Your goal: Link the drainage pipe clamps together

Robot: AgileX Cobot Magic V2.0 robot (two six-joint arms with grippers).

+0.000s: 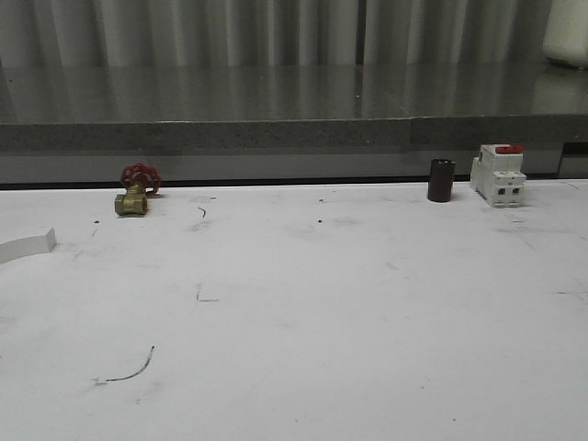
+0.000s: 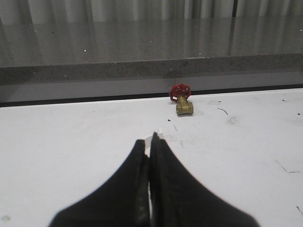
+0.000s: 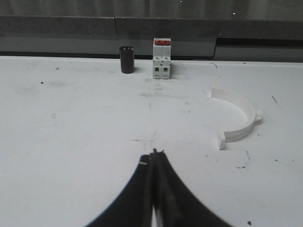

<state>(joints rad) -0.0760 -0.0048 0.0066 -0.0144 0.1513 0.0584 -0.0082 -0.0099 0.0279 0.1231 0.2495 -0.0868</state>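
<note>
One white drainage pipe clamp lies as a half ring on the table, off to one side of my right gripper and well apart from it. That gripper is shut with nothing between its fingers. My left gripper is shut on the other drainage pipe clamp, of which a small white end sticks out past the fingertips. In the front view a curved white end of this clamp shows at the table's far left edge.
A brass valve with a red handle stands at the back left. A dark cylinder and a white breaker with a red top stand at the back right. A grey ledge runs behind the table.
</note>
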